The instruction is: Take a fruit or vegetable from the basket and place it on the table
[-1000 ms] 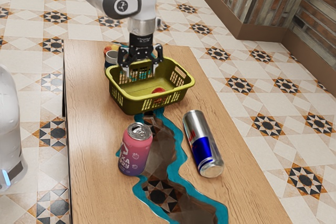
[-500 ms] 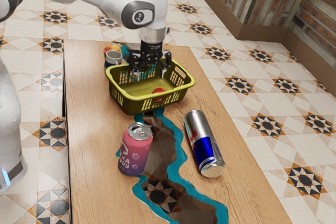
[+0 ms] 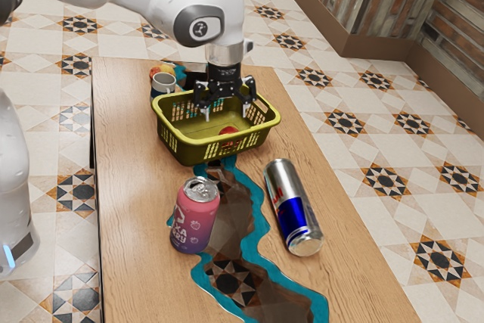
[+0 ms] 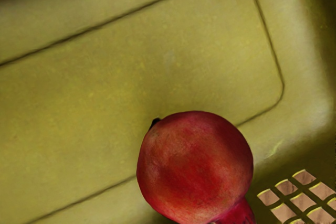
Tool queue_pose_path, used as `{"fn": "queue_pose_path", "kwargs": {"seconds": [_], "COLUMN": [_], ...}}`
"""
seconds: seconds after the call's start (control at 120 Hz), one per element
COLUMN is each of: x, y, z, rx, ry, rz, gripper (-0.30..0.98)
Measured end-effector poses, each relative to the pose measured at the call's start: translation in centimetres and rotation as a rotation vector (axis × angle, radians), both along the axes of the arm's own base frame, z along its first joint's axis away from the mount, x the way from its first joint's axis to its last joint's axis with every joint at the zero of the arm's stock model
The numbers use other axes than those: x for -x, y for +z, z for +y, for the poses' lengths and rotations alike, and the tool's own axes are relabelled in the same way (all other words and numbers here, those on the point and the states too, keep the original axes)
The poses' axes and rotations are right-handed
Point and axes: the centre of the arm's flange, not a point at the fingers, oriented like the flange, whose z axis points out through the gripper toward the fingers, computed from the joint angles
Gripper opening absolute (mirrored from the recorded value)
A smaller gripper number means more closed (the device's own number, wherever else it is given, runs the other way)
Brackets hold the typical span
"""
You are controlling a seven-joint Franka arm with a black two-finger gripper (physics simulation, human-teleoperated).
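The pink-to-purple can (image 3: 194, 223) carries white lettering, of which "XA" can be read above "RRY", with small pale motifs beside it; the rest of the words curves out of sight. It stands upright on the wooden desk (image 3: 128, 209). The silver-and-blue can (image 3: 293, 213) lies on its side, toward the exterior view's right from the pink one, with red lettering too turned away to read. On the arm, a dark oval panel bears a round pale emblem (image 3: 199, 30)

The end effector (image 3: 226, 113) hangs over the green basket (image 3: 181, 140), its two fingers apart. The pomegranate (image 4: 195, 166) is inside, on the basket's floor, near a wall with lattice openings; the raised walls stand all around it. Behind the basket are a mug (image 3: 159, 89) and some red and yellow round things (image 3: 154, 72), partly hidden. Both cans are in front of the basket, with a brown, teal-edged inlay (image 3: 233, 221) running between them along the desk
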Motion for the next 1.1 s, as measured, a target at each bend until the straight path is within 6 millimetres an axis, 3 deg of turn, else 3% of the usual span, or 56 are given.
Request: {"fn": "queue_pose_path", "kwargs": {"seconds": [0.267,0.65,1.1], "x": [-0.5,0.1,0.3], "y": [-0.2,-2.2,-3.2], "z": [-1.8,-0.2,0.7], "rx": [0.09,0.17,0.186], "ry": [0.1,0.31,0.402], "rz": [0.004,0.066,0.098], "gripper": [0.69,0.69,0.69]}}
